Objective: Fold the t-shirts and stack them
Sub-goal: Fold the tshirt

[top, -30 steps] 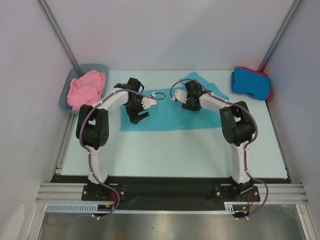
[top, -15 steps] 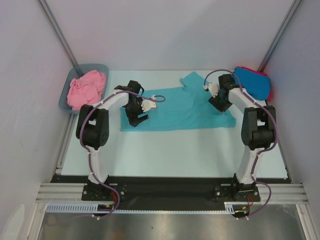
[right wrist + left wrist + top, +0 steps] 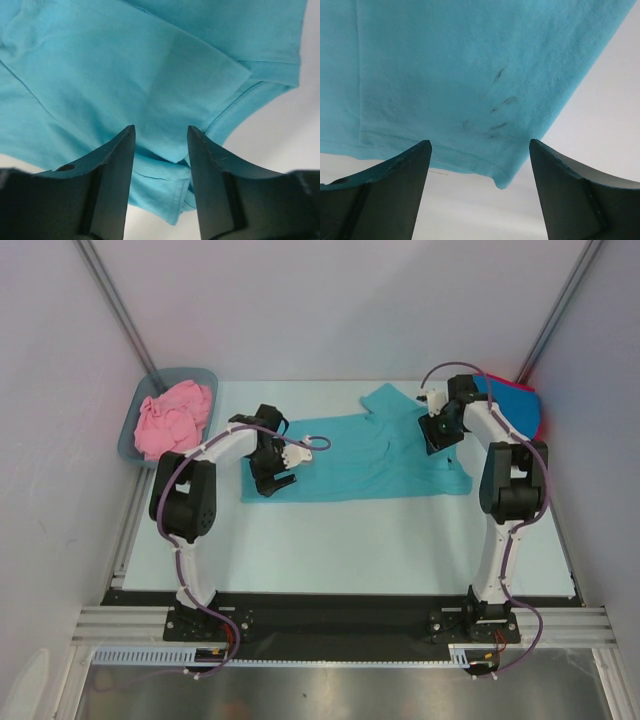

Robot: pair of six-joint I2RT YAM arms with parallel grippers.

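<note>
The teal t-shirt lies spread flat across the middle of the table. My left gripper is open over its left hem. In the left wrist view a hem corner of the shirt lies between the wide-open jaws. My right gripper is open over the shirt's right sleeve area. In the right wrist view a folded sleeve edge lies under the parted jaws. The pink t-shirt is crumpled in the tub. The bright blue t-shirt lies folded on the red one at the back right.
The grey-blue plastic tub stands at the back left corner. Walls close the table on the left, right and back. The folded blue and red stack sits just right of my right arm.
My right gripper moved from the middle to the right, pulling the teal shirt's right side out flat. The left gripper stayed near the left hem.
</note>
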